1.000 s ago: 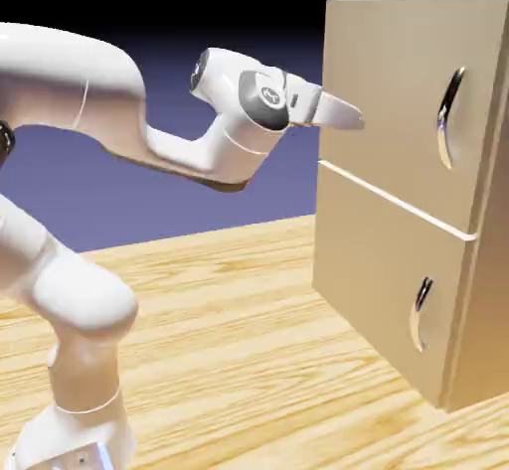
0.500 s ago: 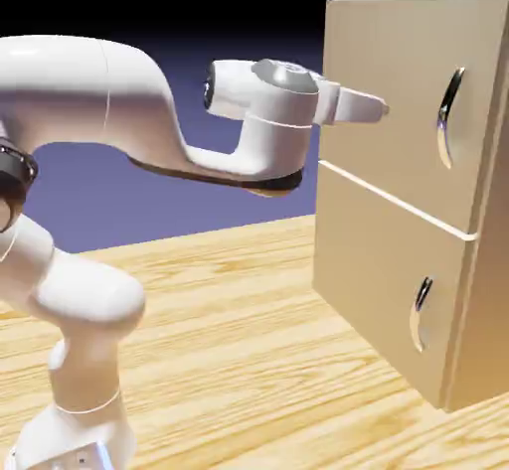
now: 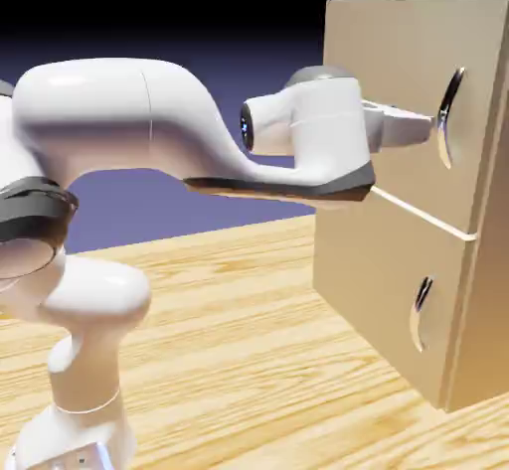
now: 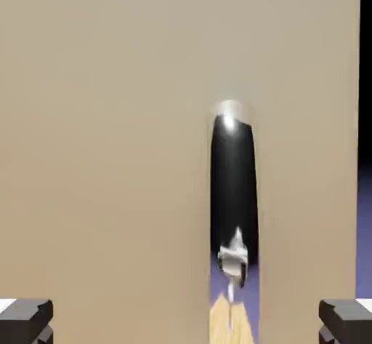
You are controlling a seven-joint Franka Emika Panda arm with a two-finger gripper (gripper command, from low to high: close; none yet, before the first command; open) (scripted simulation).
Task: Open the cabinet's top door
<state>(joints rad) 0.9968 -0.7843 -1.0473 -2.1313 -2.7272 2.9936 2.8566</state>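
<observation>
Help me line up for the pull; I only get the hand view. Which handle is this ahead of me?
Observer: The top handle; the lower handle sits well below the gripper.
Operator: How near are the tips?
Observer: Just short of it, level with its middle.
Operator: Is anything open yet?
Observer: No, the top door looks shut.
</observation>
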